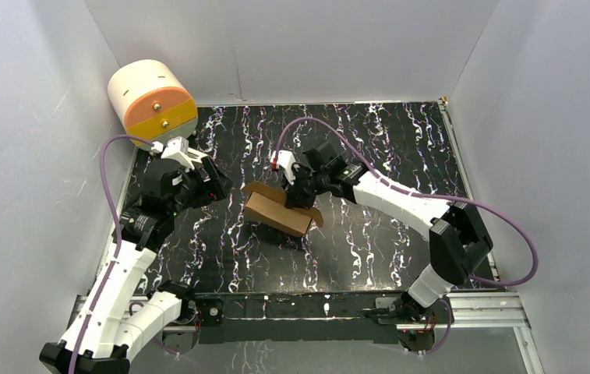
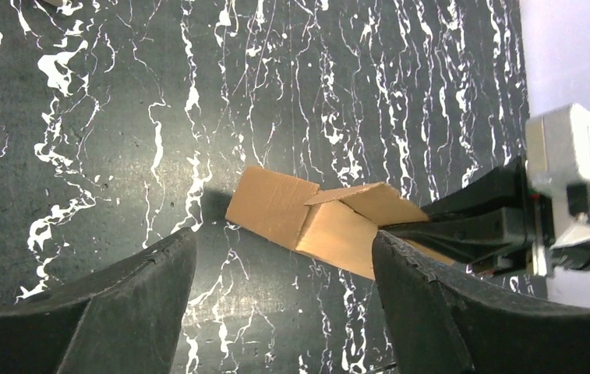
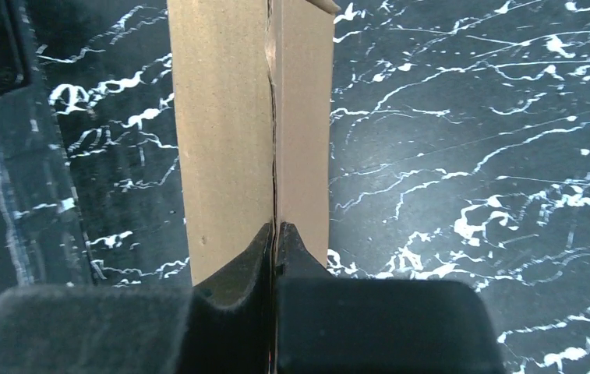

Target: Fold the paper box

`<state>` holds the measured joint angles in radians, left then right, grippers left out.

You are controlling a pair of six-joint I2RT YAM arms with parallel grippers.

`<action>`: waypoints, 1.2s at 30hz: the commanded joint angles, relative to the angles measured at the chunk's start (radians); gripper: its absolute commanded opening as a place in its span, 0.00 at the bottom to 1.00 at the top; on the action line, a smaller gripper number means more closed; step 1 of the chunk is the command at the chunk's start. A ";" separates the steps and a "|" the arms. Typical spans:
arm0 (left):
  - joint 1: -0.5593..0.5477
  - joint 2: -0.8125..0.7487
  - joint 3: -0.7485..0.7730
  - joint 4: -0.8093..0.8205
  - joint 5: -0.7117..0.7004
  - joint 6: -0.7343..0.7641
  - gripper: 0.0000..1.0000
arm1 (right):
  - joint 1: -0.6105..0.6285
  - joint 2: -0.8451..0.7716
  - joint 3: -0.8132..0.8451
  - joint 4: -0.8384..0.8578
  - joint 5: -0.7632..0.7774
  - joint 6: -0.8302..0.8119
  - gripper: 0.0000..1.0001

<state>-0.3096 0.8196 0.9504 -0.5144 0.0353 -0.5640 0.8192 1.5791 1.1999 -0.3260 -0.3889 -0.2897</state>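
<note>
Paper box (image 1: pixel 280 210): likely light, crushable; hold by flaps.
My right gripper (image 3: pixel 276 234): clamped on its flap.
My left gripper (image 2: pixel 282 238): spread, empty.

The right gripper (image 3: pixel 276 230) has its two dark fingers (image 3: pixel 241 269) pressed together, pinching a thin cardboard edge of the paper box (image 3: pixel 229 117) between their tips. From that pinch a seam runs straight away along the brown board, which stretches out ahead of the fingers. The black table (image 3: pixel 471 156), veined with white, lies to either side of them.
</note>
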 commanded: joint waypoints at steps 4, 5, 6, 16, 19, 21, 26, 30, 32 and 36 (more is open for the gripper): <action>0.006 0.068 0.059 -0.069 0.060 0.090 0.80 | -0.075 0.146 0.176 -0.165 -0.271 0.023 0.02; 0.006 0.079 0.059 -0.069 0.065 0.096 0.80 | -0.078 0.170 0.206 -0.208 -0.275 0.011 0.02; 0.006 0.089 0.059 -0.068 0.069 0.103 0.80 | -0.077 0.195 0.235 -0.242 -0.275 -0.001 0.02; 0.007 0.174 0.024 -0.009 0.050 0.175 0.80 | -0.077 0.346 0.462 -0.452 -0.215 -0.098 0.08; 0.007 0.196 0.011 0.025 0.071 0.193 0.81 | -0.076 0.379 0.522 -0.506 -0.192 -0.108 0.14; 0.007 0.208 0.004 0.044 0.081 0.204 0.81 | -0.074 0.386 0.547 -0.513 -0.168 -0.104 0.21; 0.009 0.209 -0.026 0.085 0.083 0.219 0.81 | -0.073 0.376 0.588 -0.498 -0.104 -0.082 0.35; 0.010 0.206 -0.033 0.090 0.090 0.242 0.81 | -0.072 0.353 0.628 -0.504 -0.035 -0.036 0.48; 0.009 0.204 -0.029 0.089 0.088 0.254 0.81 | -0.068 0.309 0.616 -0.481 0.018 0.008 0.52; 0.009 0.212 -0.009 0.085 0.101 0.294 0.82 | -0.064 0.194 0.507 -0.399 0.108 0.111 0.57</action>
<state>-0.3084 1.0409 0.9222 -0.4408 0.1112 -0.3271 0.7475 1.9301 1.7641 -0.8005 -0.3885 -0.2947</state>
